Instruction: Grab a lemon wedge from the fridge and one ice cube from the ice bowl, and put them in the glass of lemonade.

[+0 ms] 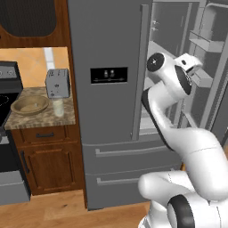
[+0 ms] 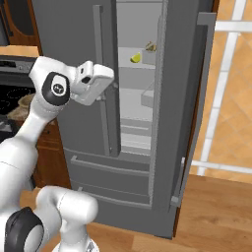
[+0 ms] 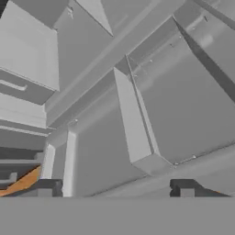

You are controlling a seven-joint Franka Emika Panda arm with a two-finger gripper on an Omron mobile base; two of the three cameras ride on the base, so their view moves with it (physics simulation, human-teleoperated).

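Up front, big things first:

Fridge (image 2: 74, 39): tall and dark grey. Its right door (image 2: 184, 98) is swung wide open. The left door is closed.

Arm: white, reaching up to the open side of the fridge.

Gripper (image 3: 114, 188): the two dark tips stand far apart in the hand view. Nothing is between them. It holds nothing. It looks into the grey shelves.

Bowl (image 1: 29, 105): brown and round, on the counter (image 1: 26, 119) left of the fridge, in front of the toaster (image 1: 58, 83). I cannot make out an ice cube in it.

Glass (image 1: 58, 107): small and clear, just beside the bowl.

Lemon wedge (image 2: 136, 58): tiny and yellow. It sits on a high shelf inside the fridge, near a small brownish thing (image 2: 150, 47).

How the wedge will feel: I think it is light, soft and a bit slippery. A hard squeeze could squash it. Best to pinch it gently across its fat middle.

Which way it points: too small to tell for sure. It looks like it lies on its side, long way along the shelf.
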